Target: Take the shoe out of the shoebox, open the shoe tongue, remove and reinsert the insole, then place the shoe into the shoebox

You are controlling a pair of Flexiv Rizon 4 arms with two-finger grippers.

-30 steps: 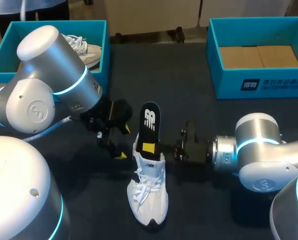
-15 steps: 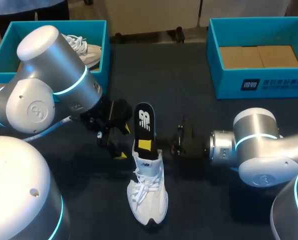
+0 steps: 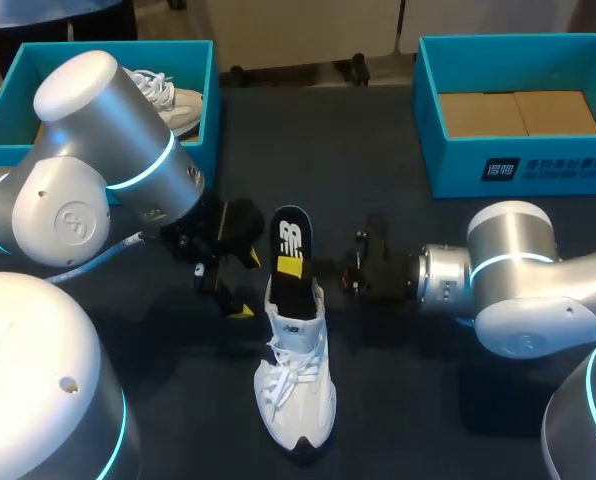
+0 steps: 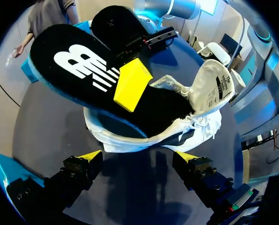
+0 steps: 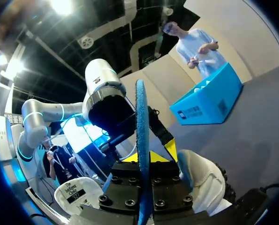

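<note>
R gripper (image 3: 292, 267) pinches the insole (image 3: 290, 232), which stands in the shoe (image 3: 298, 385) on the table (image 3: 428, 400). Grip's higher on it vs 1 s ago. L gripper (image 4: 138, 157) is spread, near the heel. Insole's lower end is hidden.

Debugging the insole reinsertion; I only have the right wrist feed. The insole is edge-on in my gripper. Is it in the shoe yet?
Observer: Only partly. The head view shows the insole standing up out of the shoe, with its lower end in the opening and the rest in the air.
Operator: Is left holding the shoe?
Observer: No. In the left wrist view the left gripper is open and empty. The shoe is ahead of its fingers, not between them.
Operator: Is the right grip OK?
Observer: The right gripper has one yellow tip on the insole's printed face and the other finger behind it, so it is shut on the insole.
</note>
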